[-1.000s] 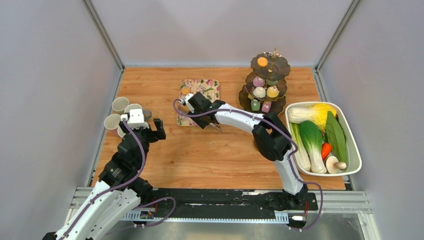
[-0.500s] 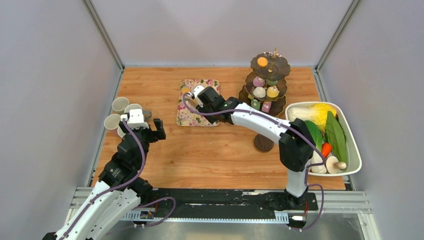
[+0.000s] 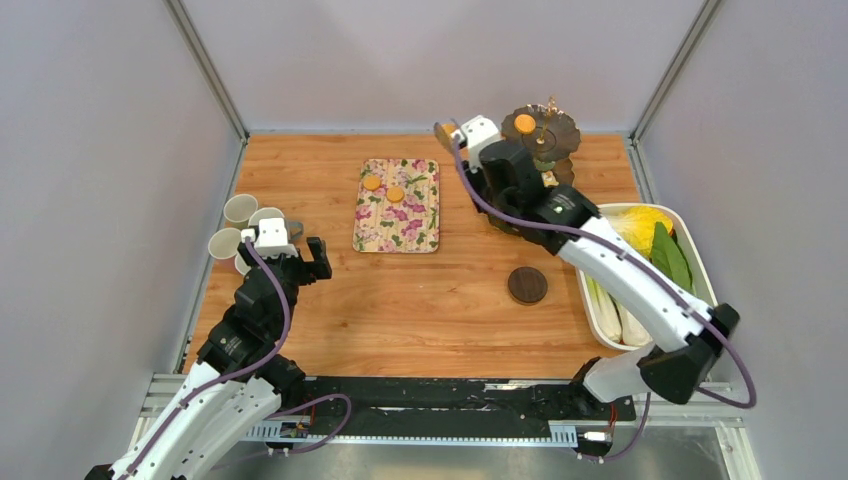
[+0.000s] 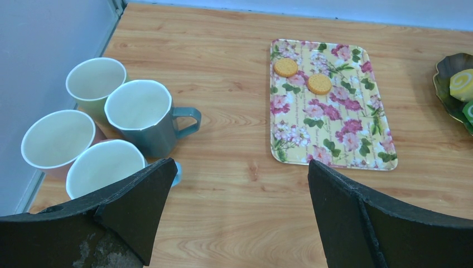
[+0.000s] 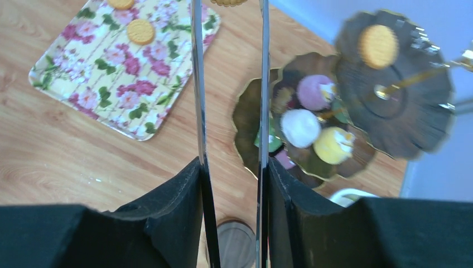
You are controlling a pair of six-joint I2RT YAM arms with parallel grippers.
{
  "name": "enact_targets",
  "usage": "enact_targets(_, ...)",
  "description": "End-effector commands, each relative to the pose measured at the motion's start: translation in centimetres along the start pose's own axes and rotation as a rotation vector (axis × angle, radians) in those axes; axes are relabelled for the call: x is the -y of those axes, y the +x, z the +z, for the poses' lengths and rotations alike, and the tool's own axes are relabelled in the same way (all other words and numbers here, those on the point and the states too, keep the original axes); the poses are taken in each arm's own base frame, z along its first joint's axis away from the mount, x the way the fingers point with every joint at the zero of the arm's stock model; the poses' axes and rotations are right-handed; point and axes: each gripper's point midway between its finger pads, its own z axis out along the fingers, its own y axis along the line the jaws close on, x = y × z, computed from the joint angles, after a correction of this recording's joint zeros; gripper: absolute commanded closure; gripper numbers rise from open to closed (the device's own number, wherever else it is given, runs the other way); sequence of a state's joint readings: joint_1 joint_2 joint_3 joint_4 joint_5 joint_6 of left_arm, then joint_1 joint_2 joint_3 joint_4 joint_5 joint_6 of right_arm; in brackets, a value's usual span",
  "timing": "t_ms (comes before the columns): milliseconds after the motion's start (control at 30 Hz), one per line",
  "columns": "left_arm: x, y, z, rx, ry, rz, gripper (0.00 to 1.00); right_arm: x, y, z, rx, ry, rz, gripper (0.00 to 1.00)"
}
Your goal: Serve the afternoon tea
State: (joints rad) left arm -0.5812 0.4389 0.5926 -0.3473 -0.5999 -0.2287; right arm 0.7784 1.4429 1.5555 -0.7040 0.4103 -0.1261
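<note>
The dark three-tier stand (image 3: 548,135) stands at the back right with an orange cake (image 3: 524,123) on its top tier. In the right wrist view (image 5: 390,84) purple (image 5: 313,92), white (image 5: 300,127) and yellow (image 5: 333,144) cakes sit on its middle tier. My right gripper (image 3: 470,150) is shut on metal tongs (image 5: 196,84), raised left of the stand. An orange cake (image 5: 228,1) sits at the tongs' tip. Two orange cakes (image 3: 371,182) lie on the floral tray (image 3: 397,215). My left gripper (image 4: 240,184) is open and empty beside four mugs (image 4: 139,114).
A dark round coaster (image 3: 527,285) lies on the wood right of centre. A white tub (image 3: 712,310) of vegetables stands at the right edge. The mugs (image 3: 240,210) crowd the left wall. Grey walls enclose the table.
My right arm has lifted from the floral tray and swung to the back right, beside the stand, with the tongs. The left arm has not moved.
</note>
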Motion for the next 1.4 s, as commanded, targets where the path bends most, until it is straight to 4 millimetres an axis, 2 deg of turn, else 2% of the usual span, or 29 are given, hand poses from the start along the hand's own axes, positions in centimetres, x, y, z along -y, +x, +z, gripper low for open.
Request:
enact_targets(0,0.2,-0.4,0.0,0.018,0.013,-0.003,0.0,5.4,-0.6,-4.3,0.062,0.129,0.107,0.58)
enact_targets(33,0.3,-0.4,0.0,0.017,0.015,-0.003,0.0,6.6,-0.8,-5.5,0.084,0.151,0.133,0.58)
enact_targets(200,0.5,-0.3,0.1,0.013,0.026,-0.002,0.0,11.1,-1.1,-8.6,0.141,0.24,0.203,0.59)
enact_targets(367,0.5,-0.3,0.1,0.011,0.026,0.0,0.0,14.8,-0.3,-9.9,0.139,0.349,0.25,0.58)
enact_targets(467,0.5,-0.3,0.1,0.01,0.023,0.001,0.0,16.6,0.5,-9.8,0.123,0.392,0.299,0.59)
enact_targets(533,0.4,-0.3,0.1,0.011,0.021,0.0,0.0,18.0,1.2,-9.4,0.108,0.419,0.335,0.59)
enact_targets(767,0.4,-0.4,0.1,0.012,0.019,0.002,0.0,20.5,2.6,-6.8,0.067,0.434,0.456,0.59)
enact_targets(1100,0.2,-0.3,0.1,0.012,0.008,0.007,0.0,20.2,3.7,-1.0,0.007,0.322,0.44,0.58)
enact_targets(1367,0.2,-0.3,0.1,0.01,0.005,0.009,0.0,20.0,5.2,1.8,-0.049,0.298,0.437,0.57)
